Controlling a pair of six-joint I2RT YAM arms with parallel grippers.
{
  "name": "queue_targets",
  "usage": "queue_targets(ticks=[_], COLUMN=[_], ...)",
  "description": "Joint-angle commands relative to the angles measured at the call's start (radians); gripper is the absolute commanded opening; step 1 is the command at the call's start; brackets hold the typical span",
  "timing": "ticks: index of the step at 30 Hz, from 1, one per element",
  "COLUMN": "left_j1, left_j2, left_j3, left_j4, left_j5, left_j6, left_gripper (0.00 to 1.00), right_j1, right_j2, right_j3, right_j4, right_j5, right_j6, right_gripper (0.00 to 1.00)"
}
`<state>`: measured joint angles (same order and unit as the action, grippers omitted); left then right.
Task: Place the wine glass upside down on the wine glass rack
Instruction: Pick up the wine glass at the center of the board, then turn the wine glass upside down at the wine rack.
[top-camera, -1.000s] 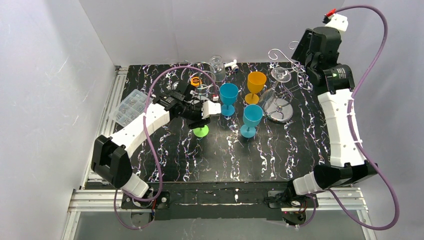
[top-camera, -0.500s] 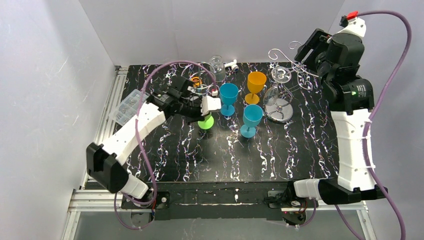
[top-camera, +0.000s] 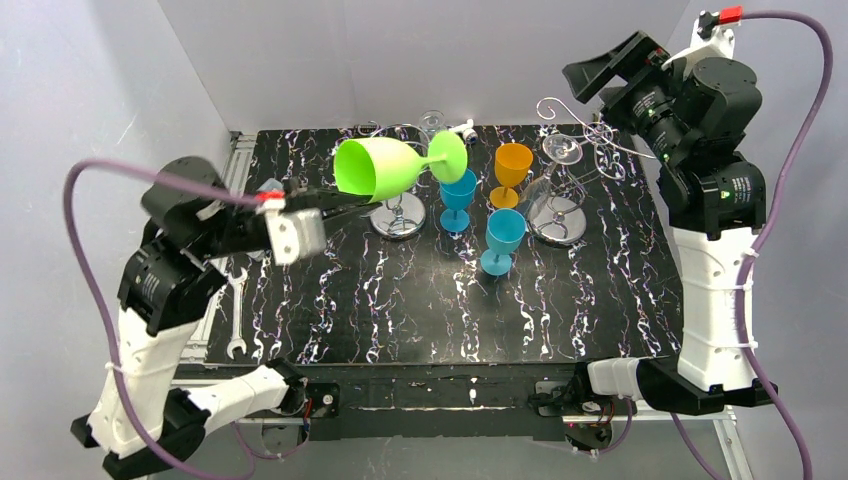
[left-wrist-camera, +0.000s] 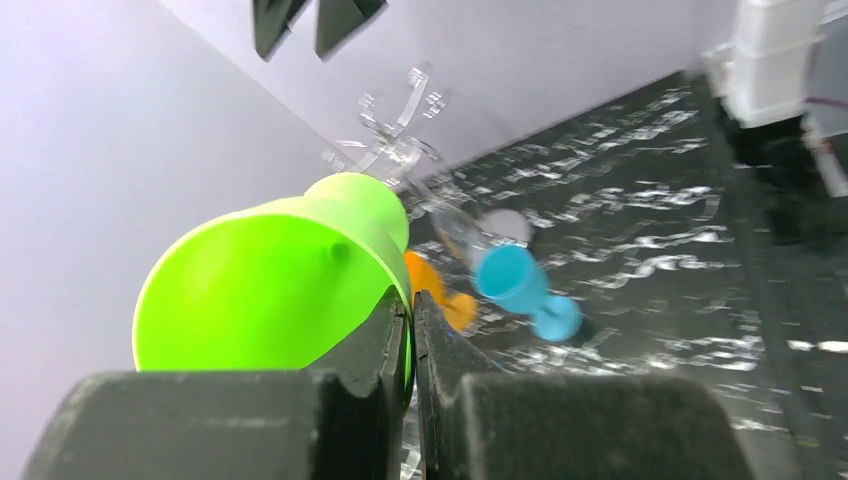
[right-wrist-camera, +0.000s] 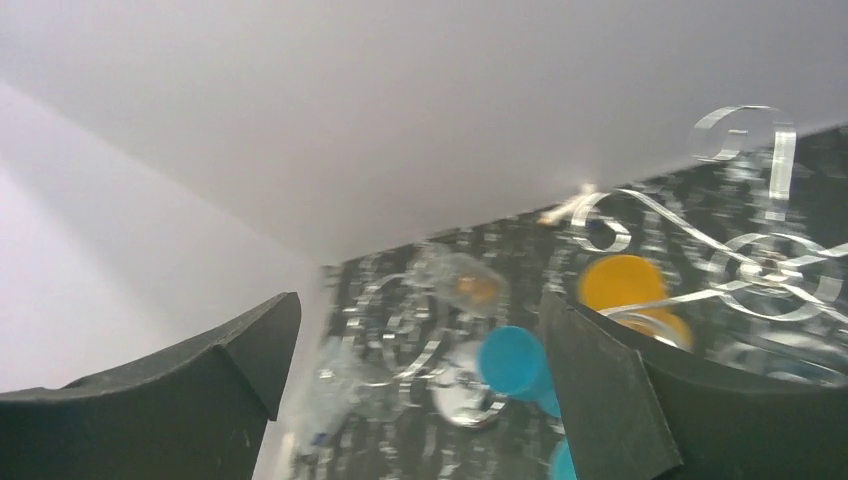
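Left tool (left-wrist-camera: 410, 312): shut on the rim of the green wine glass (top-camera: 385, 167), held sideways in the air toward 11 o'clock, well apart from the wine glass rack (top-camera: 558, 222) at 1 o'clock. Likely light, stiff, slippery plastic; safer gripped at the stem. Right tool (right-wrist-camera: 415, 390): wide open, empty.

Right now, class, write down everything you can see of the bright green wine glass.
The green wine glass looks like glossy opaque plastic: a wide rounded bowl, a short stem, a round flat foot. It hangs in the air over the far left of the table, tipped nearly on its side, foot to the right, mouth towards the left arm. The left gripper is shut on the bowl's rim; nothing else touches it.
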<state>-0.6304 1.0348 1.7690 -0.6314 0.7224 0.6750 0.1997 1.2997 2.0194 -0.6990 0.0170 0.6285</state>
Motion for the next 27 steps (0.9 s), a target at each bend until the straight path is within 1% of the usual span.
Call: queue_targets(ticks=[1, 4, 6, 8, 10, 12, 14, 18, 21, 27], left_j1=[-0.002, -0.003, -0.005, -0.011, -0.023, -0.036, -0.047, -0.073, -0.08, -0.084], left_j2=[-0.05, -0.05, -0.025, 0.008, 0.047, 0.085, 0.125, 0.194, 0.225, 0.244], left_j3=[-0.198, -0.28, -0.311, -0.314, -0.302, -0.289, -0.261, -0.206, -0.193, -0.183], left_j4=[0.358, 0.52, 0.627, 0.681, 0.718, 0.791, 0.816, 0.878, 0.935, 0.947], left_j5=[-0.054, -0.062, -0.071, -0.069, -0.073, -0.086, -0.1, -0.149, -0.182, -0.253], left_j6=[0.291, 0.528, 0.638, 0.761, 0.834, 0.872, 0.922, 0.957, 0.985, 1.006], left_gripper=[0.0, 0.0, 0.0, 0.0, 0.0, 0.0, 0.0, 0.0, 0.0, 0.0], right_j1=[0.006, 0.006, 0.006, 0.007, 0.009, 0.019, 0.044, 0.13, 0.208, 0.356], right_j2=[-0.037, -0.06, -0.062, -0.059, -0.047, -0.029, -0.005, 0.054, 0.089, 0.151], right_j3=[-0.052, -0.144, -0.185, -0.209, -0.219, -0.208, -0.176, -0.092, -0.071, -0.035], right_j4=[0.281, 0.461, 0.577, 0.681, 0.755, 0.787, 0.788, 0.734, 0.721, 0.735], right_j5=[-0.243, -0.325, -0.366, -0.403, -0.427, -0.446, -0.448, -0.428, -0.399, -0.36], right_j6=[0.255, 0.387, 0.461, 0.519, 0.552, 0.563, 0.548, 0.48, 0.435, 0.371], right_gripper=[0.98, 0.98, 0.98, 0.98, 0.98, 0.98, 0.98, 0.98, 0.98, 0.98])
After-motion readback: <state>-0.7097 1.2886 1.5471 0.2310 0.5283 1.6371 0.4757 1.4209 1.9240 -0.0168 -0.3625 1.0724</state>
